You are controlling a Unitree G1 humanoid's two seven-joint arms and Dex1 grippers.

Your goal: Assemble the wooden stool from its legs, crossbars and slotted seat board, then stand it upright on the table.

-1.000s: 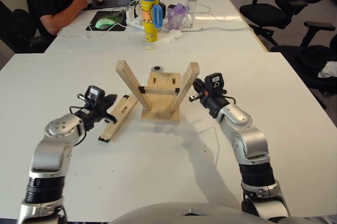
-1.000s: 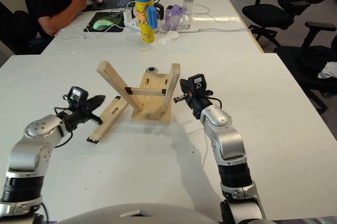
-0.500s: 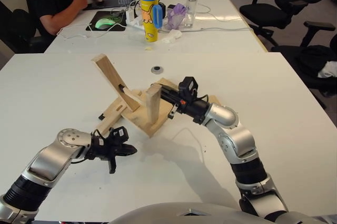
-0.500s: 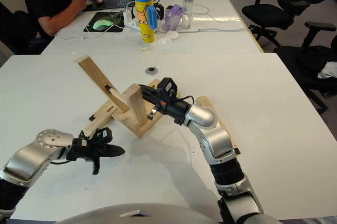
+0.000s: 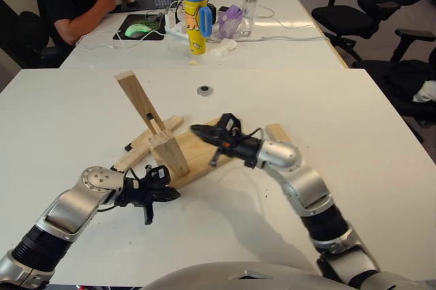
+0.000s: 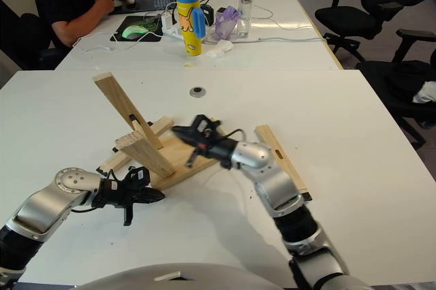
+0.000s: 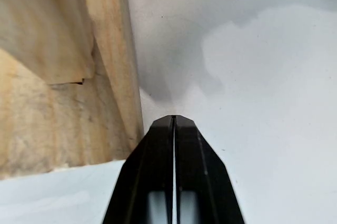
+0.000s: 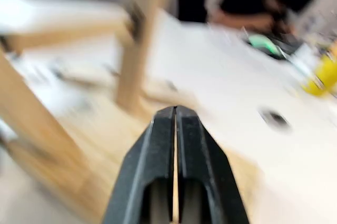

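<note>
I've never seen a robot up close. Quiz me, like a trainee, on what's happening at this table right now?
1. How many legs stick up from the seat board lying on the table?
2. The right gripper, over the seat board, is: A) wide open; B) shut with nothing between its fingers; C) shut on a cup.
3. True or false: the left gripper is lifting a crossbar off the table.
Key: 1) two; 2) B; 3) false, it is shut and empty, low by the board's near corner.
</note>
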